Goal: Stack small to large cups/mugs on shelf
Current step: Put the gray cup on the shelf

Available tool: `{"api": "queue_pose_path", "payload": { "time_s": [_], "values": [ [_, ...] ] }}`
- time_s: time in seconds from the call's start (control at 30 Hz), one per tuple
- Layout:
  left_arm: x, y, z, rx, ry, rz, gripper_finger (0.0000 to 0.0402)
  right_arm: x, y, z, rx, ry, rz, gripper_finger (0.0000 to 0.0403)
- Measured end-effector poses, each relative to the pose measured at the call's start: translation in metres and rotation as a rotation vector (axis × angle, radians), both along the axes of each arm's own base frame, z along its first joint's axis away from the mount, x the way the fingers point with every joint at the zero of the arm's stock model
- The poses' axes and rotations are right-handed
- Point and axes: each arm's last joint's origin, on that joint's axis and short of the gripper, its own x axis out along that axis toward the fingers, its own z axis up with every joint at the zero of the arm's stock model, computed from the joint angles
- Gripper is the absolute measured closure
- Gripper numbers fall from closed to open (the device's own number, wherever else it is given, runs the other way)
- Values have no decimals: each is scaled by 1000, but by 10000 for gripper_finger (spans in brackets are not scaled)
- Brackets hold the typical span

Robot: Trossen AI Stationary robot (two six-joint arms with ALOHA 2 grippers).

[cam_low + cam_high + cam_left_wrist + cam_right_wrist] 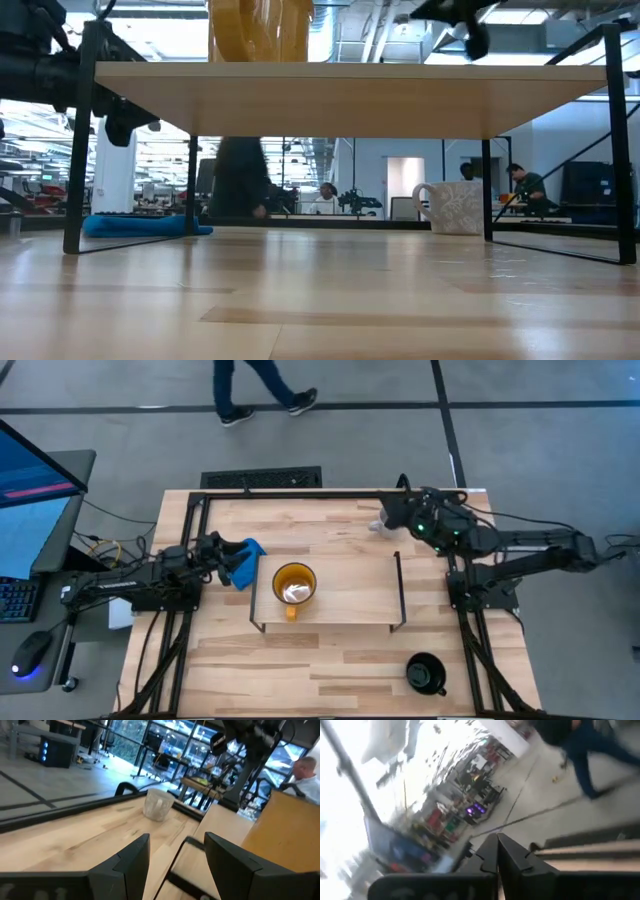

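Note:
The yellow-orange mug [293, 584] stands on the left part of the shelf [350, 595], handle toward the near edge; a pale patch shows inside it. In the low view this mug [258, 30] sits on top of the shelf board [350, 95]. The pale grey-white mug [379, 525] [455, 207] [158, 804] stands on the table beyond the shelf's far right corner. The black mug [425, 672] stands on the table near the right front. My left gripper [232, 560] [175, 860] is open, by the shelf's left end. My right gripper [398, 512] [497, 855] is shut, raised beside the grey-white mug.
A blue cloth [250, 550] [145, 226] lies on the table beside my left gripper, left of the shelf. Black wire legs [78, 140] carry the shelf at both ends. A person [262, 390] walks on the floor beyond the table's far edge; a monitor [35, 490] stands to the left.

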Motion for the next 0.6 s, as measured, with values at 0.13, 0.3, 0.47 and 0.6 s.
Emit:
{"api": "queue_pose_path", "payload": {
  "time_s": [0.13,0.3,0.47,0.6],
  "values": [
    [0,0,-4,-7,43,0,223,7,-12,-12,238,-116,-32,370],
    [0,0,-6,-11,61,0,223,11,-24,-20,352,-160,-24,368],
    [0,0,-6,-11,61,0,223,16,-27,-22,401,-236,-68,367],
    [0,0,-6,-11,61,1,223,23,-31,-25,368,-196,-184,367]
  ]
}}
